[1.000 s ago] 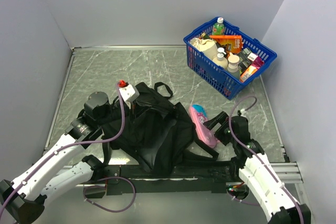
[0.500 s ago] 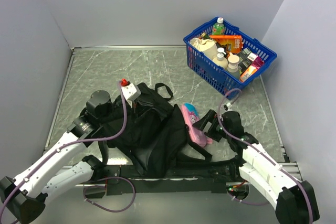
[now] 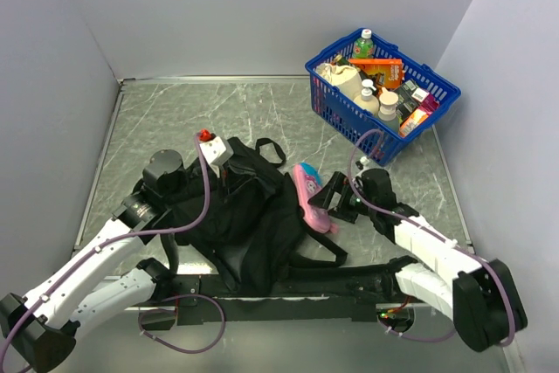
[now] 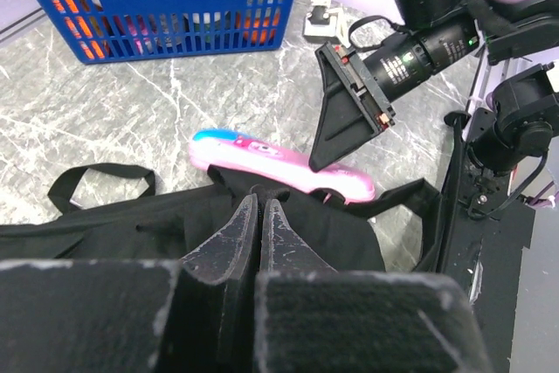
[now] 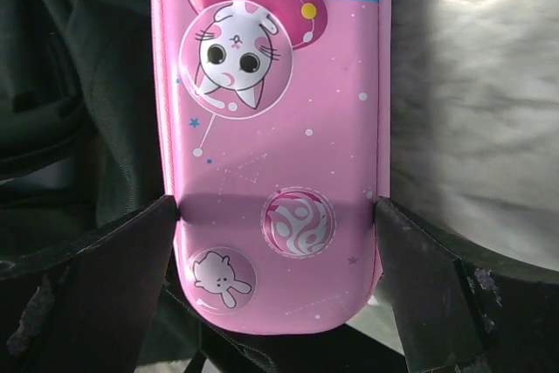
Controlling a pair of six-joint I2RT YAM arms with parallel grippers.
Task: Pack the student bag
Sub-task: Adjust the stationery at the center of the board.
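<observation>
The bag is seen lying slumped on the near middle of the bench, just ahead of the arm bases, with its straps spread out to the right and a loop at its far side. The left pincer is closed together, and a fold of the bag's upper edge is pinched at its tips. The right pincer is spread wide and clamped across the width of a pink case, one finger being pressed to each long side. The case is held at the bag's right edge, partly over the black fabric; whether it touches the fabric cannot be told. A blue basket filled with bottles and packets is set at the far right corner, well apart from the bag.
</observation>
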